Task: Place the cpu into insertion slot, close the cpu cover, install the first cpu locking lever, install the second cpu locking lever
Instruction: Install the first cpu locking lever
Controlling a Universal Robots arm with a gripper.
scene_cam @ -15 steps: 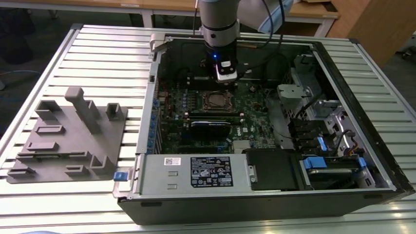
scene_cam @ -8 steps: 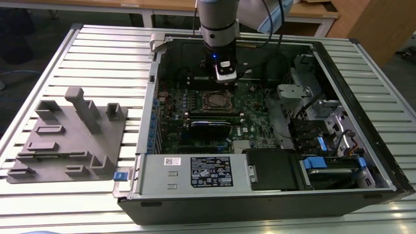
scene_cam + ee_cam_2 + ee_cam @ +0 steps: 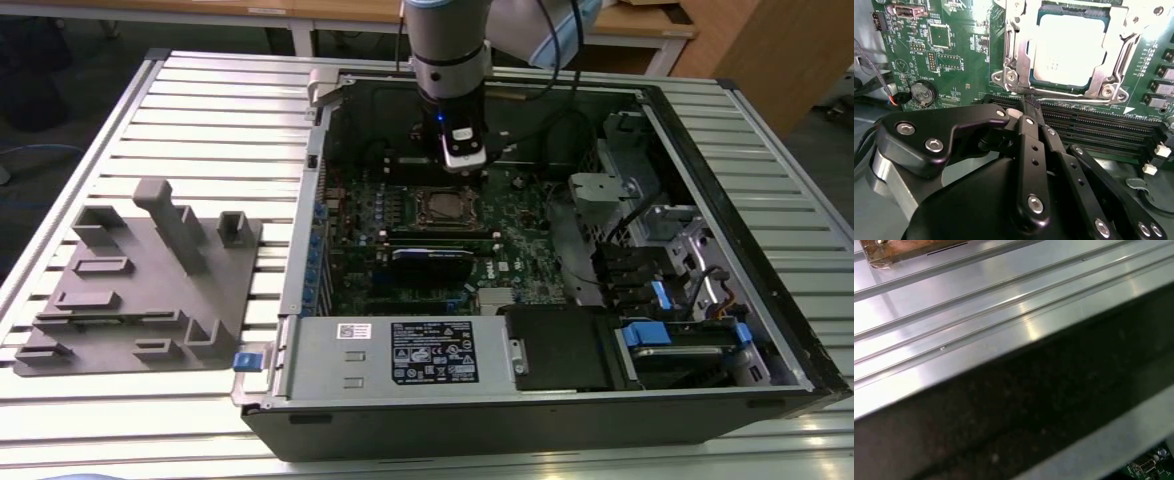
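- Fixture block (image 3: 140,275), grey with upright posts and slots, lies on the ribbed metal table (image 3: 200,110) at the exterior view's left, well apart from the gripper and outside the open computer case (image 3: 747,260).
- Coin battery (image 3: 921,93) and a small black chip (image 3: 940,36) sit on the green motherboard (image 3: 964,80), off to one side of the fingertips in the second wrist view.
- Gripper (image 3: 1029,101) hangs down into the case on the arm (image 3: 447,50); its black fingers (image 3: 1030,125) are pressed together with no gap visible, and nothing is pinched between them.
- Fingertips reach the edge of the insertion slot (image 3: 1015,82), touching or nearly touching a thin metal lever (image 3: 1074,96) that runs along the near side of the socket.
- Cpu (image 3: 1069,47) lies flat in the slot just beyond the fingertips, its pale metal top showing through the window of the cpu cover (image 3: 1114,65), which lies down over it.
- Long black memory slots (image 3: 1104,127) run between the socket and the gripper body, passing right under the fingers.
- Black card with a blue part (image 3: 430,262) stands on the motherboard on the near side of the socket in the exterior view, and a power supply box with a label (image 3: 430,352) lies nearer still.
- Drive bays with blue tabs (image 3: 654,330) and black cables (image 3: 587,130) fill the case at the exterior view's right, clear of the fingers.
- Ribbed table surface and a dark case wall (image 3: 1029,405) show in the first wrist view.
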